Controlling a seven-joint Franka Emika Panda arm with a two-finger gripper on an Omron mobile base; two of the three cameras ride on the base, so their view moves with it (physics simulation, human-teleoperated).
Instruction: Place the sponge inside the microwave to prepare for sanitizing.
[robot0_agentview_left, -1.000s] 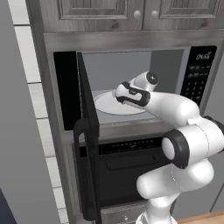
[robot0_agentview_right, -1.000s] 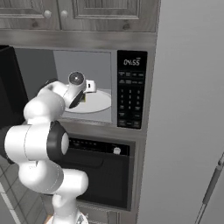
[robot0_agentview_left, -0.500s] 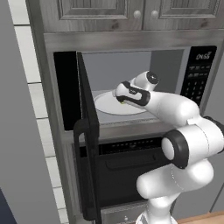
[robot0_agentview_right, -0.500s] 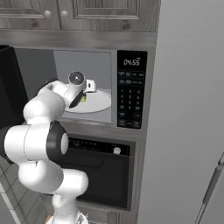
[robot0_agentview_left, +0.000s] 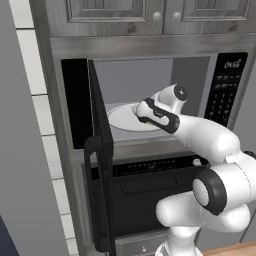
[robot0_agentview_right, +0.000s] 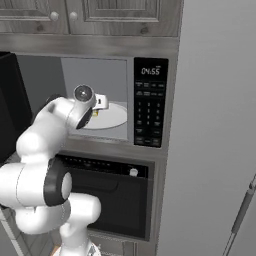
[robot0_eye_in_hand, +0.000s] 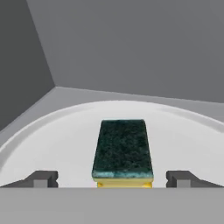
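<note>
One sponge (robot0_eye_in_hand: 123, 150) lay on the microwave (robot0_agentview_left: 150, 80) turntable (robot0_eye_in_hand: 61, 140) between the open hand's (robot0_eye_in_hand: 112, 178) fingers (robot0_eye_in_hand: 41, 178); a careless withdrawal risked dragging it out.

I see the microwave (robot0_agentview_left: 150, 107) with its black door (robot0_agentview_left: 100, 165) swung open toward me, my arm (robot0_agentview_left: 200, 135) reaching into the grey cavity over the white turntable (robot0_agentview_left: 122, 117), keypad panel (robot0_agentview_left: 222, 95) at right.

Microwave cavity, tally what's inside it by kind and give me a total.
Sponge, green scrub side up on the turntable: 1
Turntable, white and round: 1
Claw, open, one finger on each side of the sponge: 1
Total: 3
</note>
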